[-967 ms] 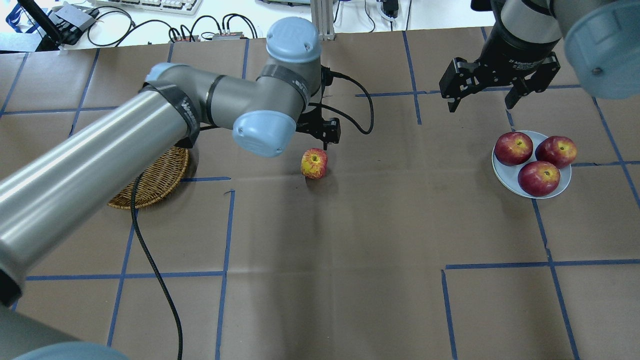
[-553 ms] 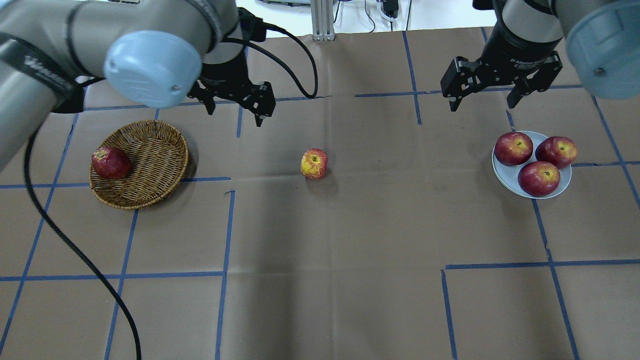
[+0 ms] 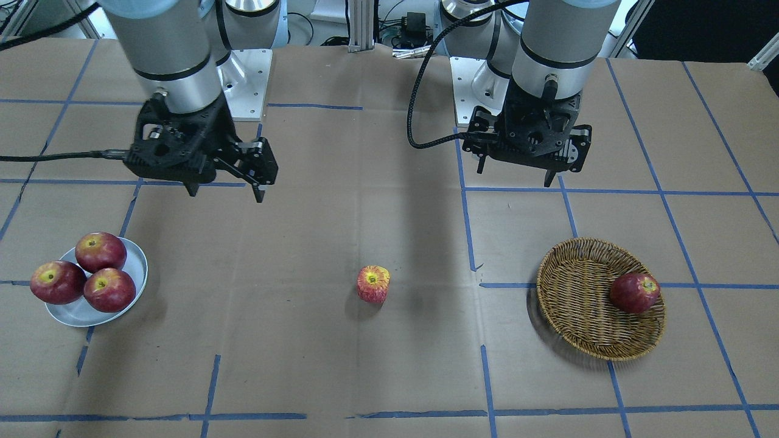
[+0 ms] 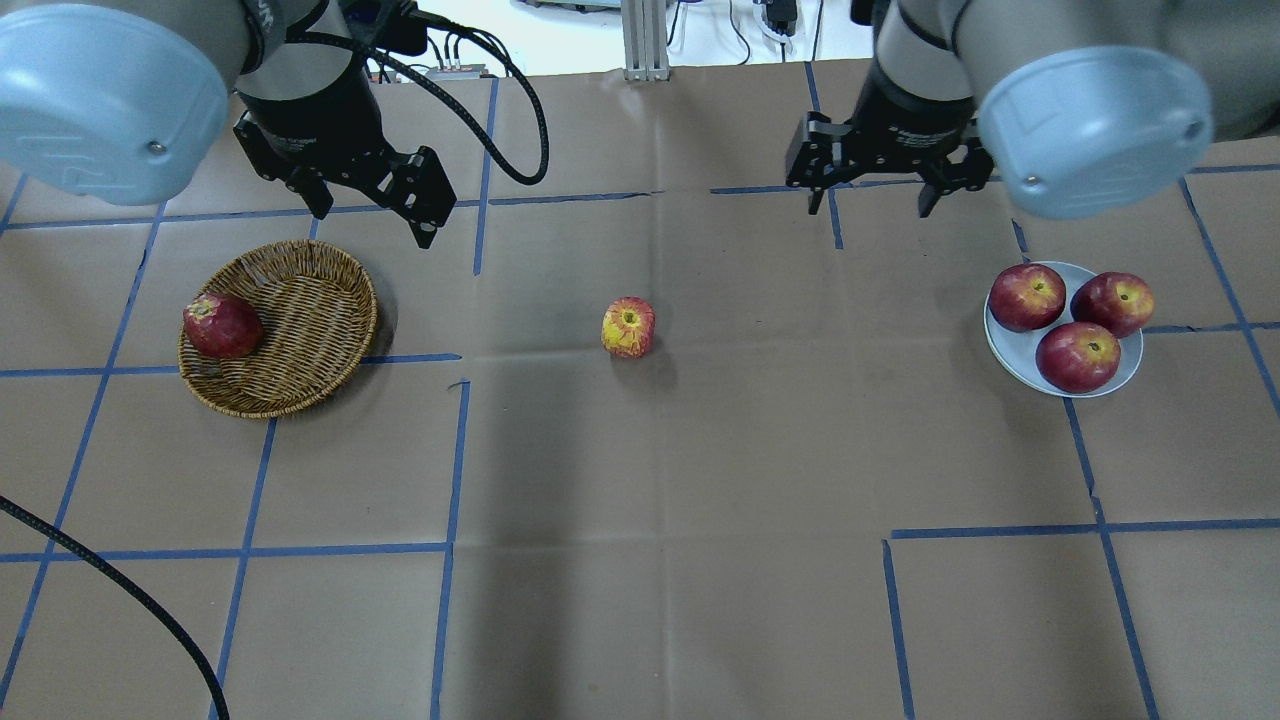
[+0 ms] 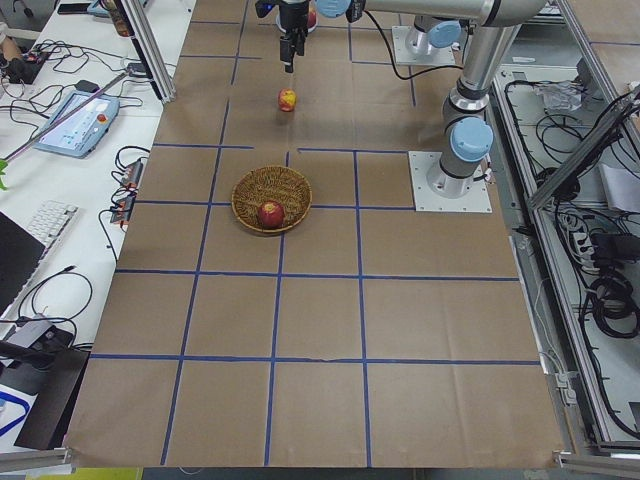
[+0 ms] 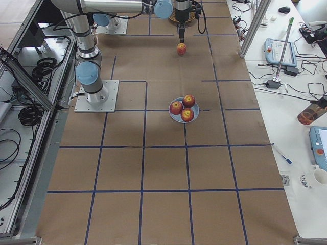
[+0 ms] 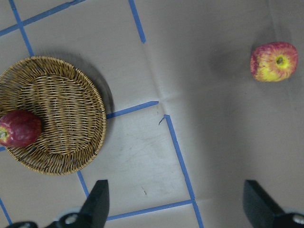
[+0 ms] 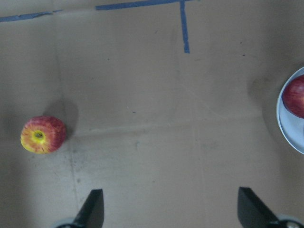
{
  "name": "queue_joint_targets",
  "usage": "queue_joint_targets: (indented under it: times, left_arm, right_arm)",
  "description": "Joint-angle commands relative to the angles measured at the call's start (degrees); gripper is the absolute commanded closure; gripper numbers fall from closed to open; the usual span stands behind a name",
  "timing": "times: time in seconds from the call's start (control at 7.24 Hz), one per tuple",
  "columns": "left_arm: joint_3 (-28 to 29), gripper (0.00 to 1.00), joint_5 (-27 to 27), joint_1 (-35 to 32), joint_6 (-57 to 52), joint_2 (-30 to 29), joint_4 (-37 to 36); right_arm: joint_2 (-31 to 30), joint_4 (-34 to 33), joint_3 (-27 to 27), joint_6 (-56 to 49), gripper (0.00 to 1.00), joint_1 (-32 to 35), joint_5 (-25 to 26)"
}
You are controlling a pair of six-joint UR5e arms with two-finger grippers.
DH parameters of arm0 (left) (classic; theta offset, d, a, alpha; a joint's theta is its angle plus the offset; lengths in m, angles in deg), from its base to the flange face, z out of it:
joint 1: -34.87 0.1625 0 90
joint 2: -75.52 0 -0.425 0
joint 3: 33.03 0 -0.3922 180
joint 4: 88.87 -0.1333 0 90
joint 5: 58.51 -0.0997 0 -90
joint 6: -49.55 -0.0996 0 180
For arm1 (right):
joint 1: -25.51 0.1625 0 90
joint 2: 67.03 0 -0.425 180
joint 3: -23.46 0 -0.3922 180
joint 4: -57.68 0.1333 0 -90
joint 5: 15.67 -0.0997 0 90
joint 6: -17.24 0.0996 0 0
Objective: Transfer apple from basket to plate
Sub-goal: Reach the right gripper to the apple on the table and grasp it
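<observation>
On the table (image 4: 640,560), about midway between basket (image 4: 320,330) and plate (image 4: 1006,352) and well apart from both, sits the apple (image 4: 628,327). It is upright, with the yellow-green stem hollow facing up. One darker apple (image 4: 222,326) lies against the basket wall. Three darker apples (image 4: 1078,357) fill most of the plate.

Left gripper (image 4: 373,222) hangs above the table beside the basket, jaws spread wide, nothing between them. Right gripper (image 4: 870,210) hovers between apple and plate on the far side, jaws likewise wide and empty.

Handling, judged: the apple looks firm and rounded, moderate in weight, with a smooth skin that may slip. It is free to roll if nudged off-centre. Best hold is probably from above, jaws straddling the widest girth below the shoulder, closing evenly on both flanks. The remaining plate space is tight, so it should be set down gently.
</observation>
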Motion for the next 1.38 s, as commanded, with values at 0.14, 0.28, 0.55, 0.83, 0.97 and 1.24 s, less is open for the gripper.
queue_joint_targets:
  times: [0.14, 0.28, 0.55, 0.83, 0.97, 1.24]
  left_arm:
    - [-0.7, 0.01, -0.1, 0.2, -0.6, 0.4, -0.3]
    - [-0.8, 0.01, -0.2, 0.2, -0.6, 0.3, -0.5]
    - [-1.2, 0.01, -0.2, 0.2, -0.7, 0.4, -0.7]
    - [-2.0, 0.01, -0.1, 0.1, -0.7, 0.6, -1.2]
    - [-2.1, 0.01, -0.1, 0.1, -0.7, 0.7, -1.2]
    - [-2.1, 0.01, -0.2, 0.1, -0.7, 0.7, -1.2]
  right_arm:
    - [8.2, -10.1, 0.1, 12.7, 0.0, 9.7, 2.0]
    - [11.8, -13.8, 0.1, 13.9, 0.01, 11.2, 2.7]
    - [17.9, -20.7, -0.2, 16.7, 0.01, 12.7, 3.1]
    - [22.9, -27.8, -0.4, 17.3, 0.01, 15.2, 4.0]
    - [25.0, -29.8, -0.4, 19.4, 0.01, 16.1, 4.0]
    - [28.9, -33.0, -0.6, 20.0, 0.01, 17.4, 4.3]
